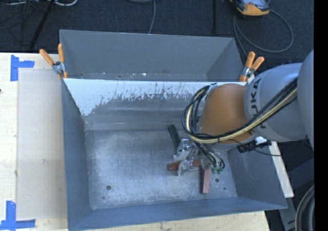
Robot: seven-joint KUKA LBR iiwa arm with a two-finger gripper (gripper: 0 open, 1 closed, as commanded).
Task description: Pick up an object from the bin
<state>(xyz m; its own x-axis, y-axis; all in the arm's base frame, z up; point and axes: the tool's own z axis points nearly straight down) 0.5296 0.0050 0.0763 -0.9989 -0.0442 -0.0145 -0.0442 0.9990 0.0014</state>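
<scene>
Reddish-brown block [174, 165] is seen on the floor of the grey bin [128, 168], just beside the lowered gripper [185, 162]; whether the claw is spread or pressed together cannot be told. A brown stick [205, 181] lies below-right of the gripper, and a dark bar [173, 133] above-left of it. The letters "UKA" are read on the arm [279, 104].

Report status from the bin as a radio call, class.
Jaws low by small red-brown piece, right of centre. Brown stick beside. Dark stick behind.
</scene>
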